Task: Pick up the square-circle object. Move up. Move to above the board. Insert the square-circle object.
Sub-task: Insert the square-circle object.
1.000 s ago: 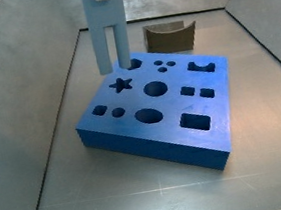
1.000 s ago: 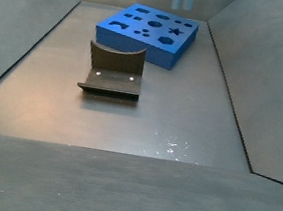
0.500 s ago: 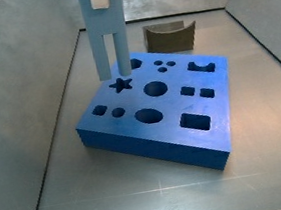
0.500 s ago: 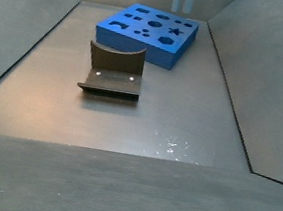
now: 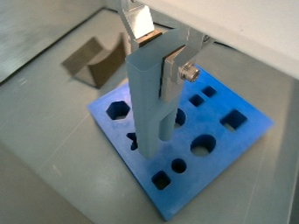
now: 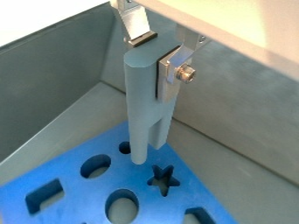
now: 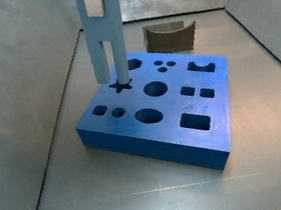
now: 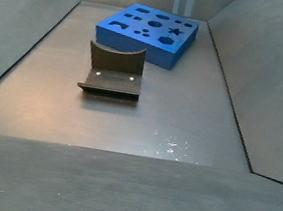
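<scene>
The gripper (image 6: 163,61) is clamped on the top of the square-circle object (image 6: 147,109), which hangs upright over the board (image 7: 158,109), its lower end above the surface beside the star hole (image 6: 163,179). From here, I'd say it should line up squarely with its own hole before lowering, keeping the bar vertical.

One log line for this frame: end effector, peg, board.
end effector: above board, shut on pale steel-blue bar peg | peg: upright, tip above board beside star hole | bright blue square board: on floor | phase: insert
</scene>
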